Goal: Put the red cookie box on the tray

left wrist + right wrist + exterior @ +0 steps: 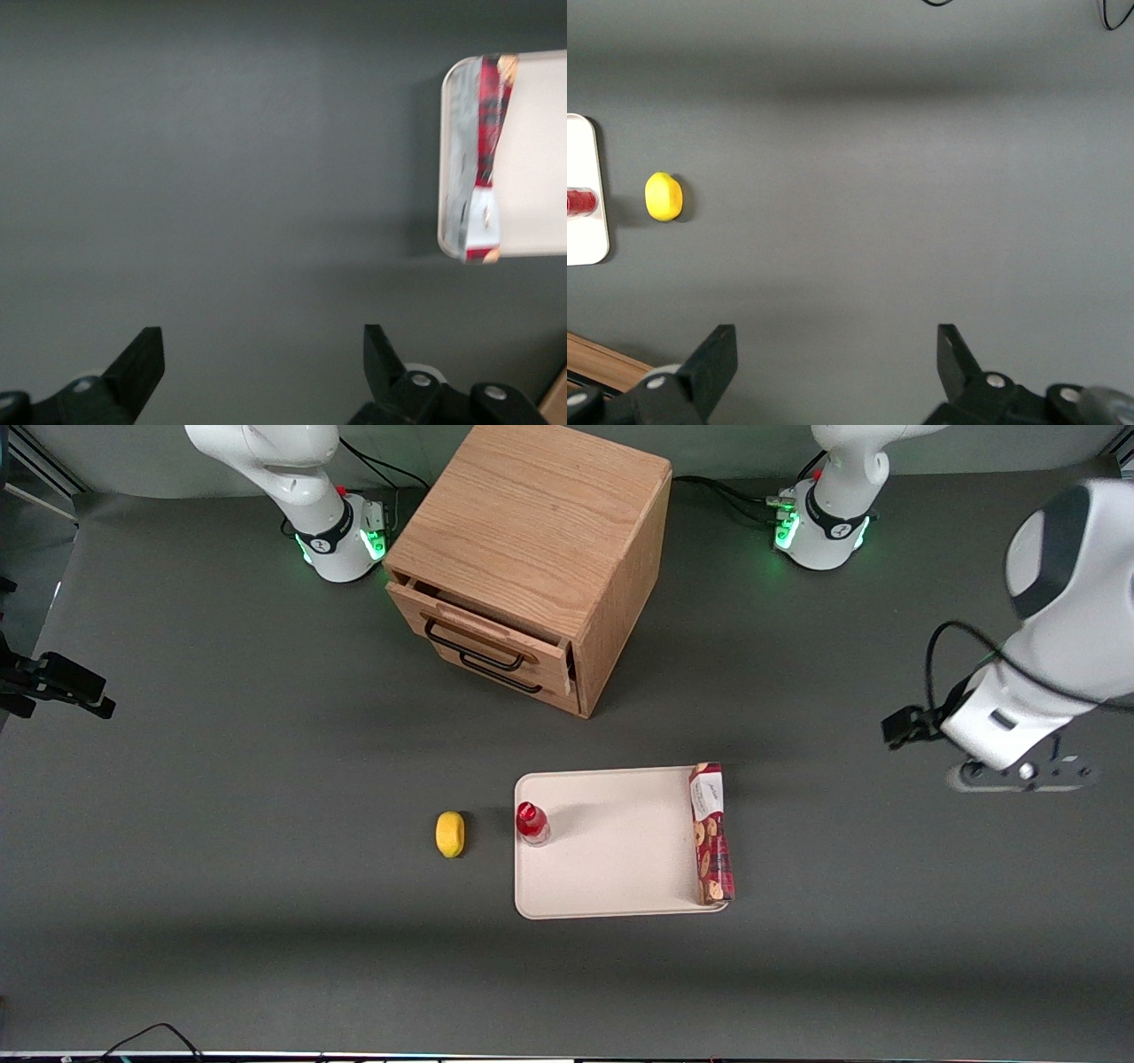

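Long narrow dark-red cookie box [711, 834] printed with brown cookies is seen lying on the flat cream-white rectangular tray [611, 868], along the short edge nearest the working arm's end of the counter. White label end of the box points toward the wooden cabinet; the printed end points toward the front camera. In the left wrist view the box [483, 159] is seen propped against the tray [536, 150] rim, tilted up on its long edge.

Left gripper [264, 372] is held over bare dark-grey counter [221, 797], well apart from the tray, toward the working arm's end. Fingers [142, 363] are spread wide, nothing between them. In the front view the gripper [1019, 772] is seen at the same depth as the tray's label-side edge.

Small red-capped bottle [532, 823] stands upright on the tray at its parked-arm-side edge. Yellow lemon-like object [450, 833] lies on the counter just beside that edge, clear of the tray.

Oak drawer cabinet [532, 558] with black handles stands farther from the front camera than the tray; upper drawer is seen slightly pulled out.
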`<state>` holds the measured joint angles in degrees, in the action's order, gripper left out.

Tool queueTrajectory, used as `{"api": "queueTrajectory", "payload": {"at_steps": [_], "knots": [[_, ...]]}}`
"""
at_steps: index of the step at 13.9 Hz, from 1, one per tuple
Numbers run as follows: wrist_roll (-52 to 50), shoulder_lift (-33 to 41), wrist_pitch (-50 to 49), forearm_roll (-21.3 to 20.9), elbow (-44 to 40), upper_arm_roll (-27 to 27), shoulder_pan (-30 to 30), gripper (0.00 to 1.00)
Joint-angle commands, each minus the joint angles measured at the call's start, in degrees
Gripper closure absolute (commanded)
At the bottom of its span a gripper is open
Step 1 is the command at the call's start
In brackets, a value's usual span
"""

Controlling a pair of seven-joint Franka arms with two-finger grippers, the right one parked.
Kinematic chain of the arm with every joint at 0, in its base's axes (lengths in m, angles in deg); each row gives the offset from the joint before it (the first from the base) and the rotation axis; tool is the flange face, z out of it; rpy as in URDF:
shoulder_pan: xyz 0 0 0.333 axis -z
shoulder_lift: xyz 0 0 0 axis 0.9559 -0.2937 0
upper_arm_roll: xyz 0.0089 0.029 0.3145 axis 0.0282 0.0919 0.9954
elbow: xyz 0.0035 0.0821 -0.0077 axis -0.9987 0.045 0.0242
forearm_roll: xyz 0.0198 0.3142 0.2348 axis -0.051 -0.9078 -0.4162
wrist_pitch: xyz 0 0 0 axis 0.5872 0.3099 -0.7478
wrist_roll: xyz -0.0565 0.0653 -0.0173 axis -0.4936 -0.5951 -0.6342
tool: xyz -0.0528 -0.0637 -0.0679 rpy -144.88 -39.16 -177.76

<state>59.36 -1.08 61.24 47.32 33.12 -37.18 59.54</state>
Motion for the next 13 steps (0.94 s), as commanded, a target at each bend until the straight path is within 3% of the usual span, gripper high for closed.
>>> {"api": "queueTrajectory", "payload": {"at_steps": [1,3,8,13], "knots": [[1.69,7.89,-4.92,1.91,2.89,-0.06,-1.73,0.00],[2.65,11.50,-7.91,6.11,2.98,0.55,-3.49,0.00],[6.78,16.96,-11.97,10.86,3.06,4.76,-4.46,0.00],[6.79,16.79,-7.58,11.32,4.56,5.47,-4.37,0.00]]}}
